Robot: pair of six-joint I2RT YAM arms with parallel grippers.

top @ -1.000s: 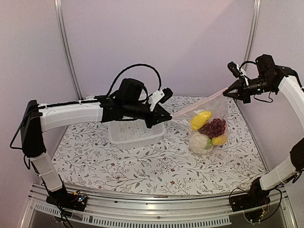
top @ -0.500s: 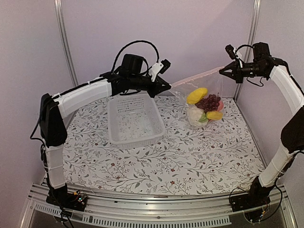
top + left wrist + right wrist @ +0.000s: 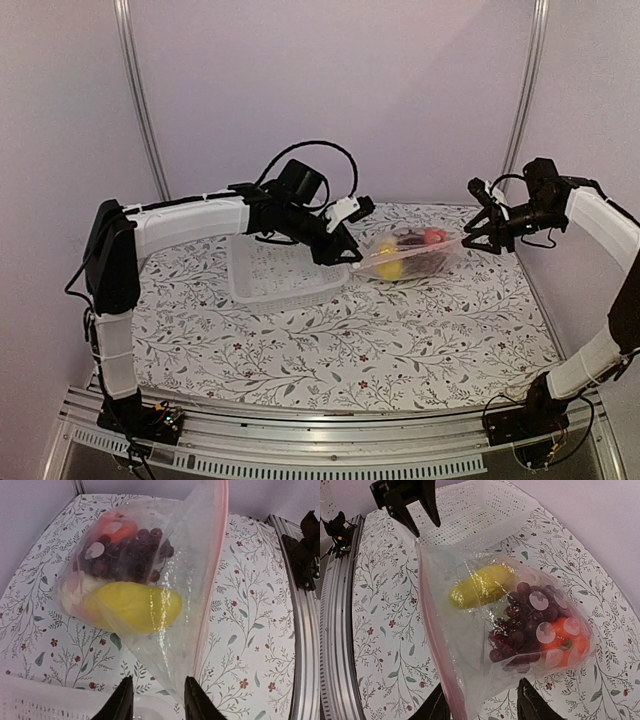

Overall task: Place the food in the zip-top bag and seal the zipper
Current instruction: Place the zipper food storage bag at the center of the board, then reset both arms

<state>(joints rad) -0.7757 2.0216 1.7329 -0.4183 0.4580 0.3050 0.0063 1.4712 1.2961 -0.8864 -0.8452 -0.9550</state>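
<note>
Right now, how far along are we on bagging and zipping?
Done: yellow piece, grapes and orange tomato sit inside the bag. In hand: left gripper and right gripper are opening to let go of its zipper ends. Left: the seal; closed or not, I cannot tell.

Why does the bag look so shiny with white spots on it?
Left wrist view: light glints off the crinkly bag and the yellow food. Right wrist view: pale round patches sit over the grapes; glare or marks, hard to tell. Top view: bag too small to show shine.
</note>
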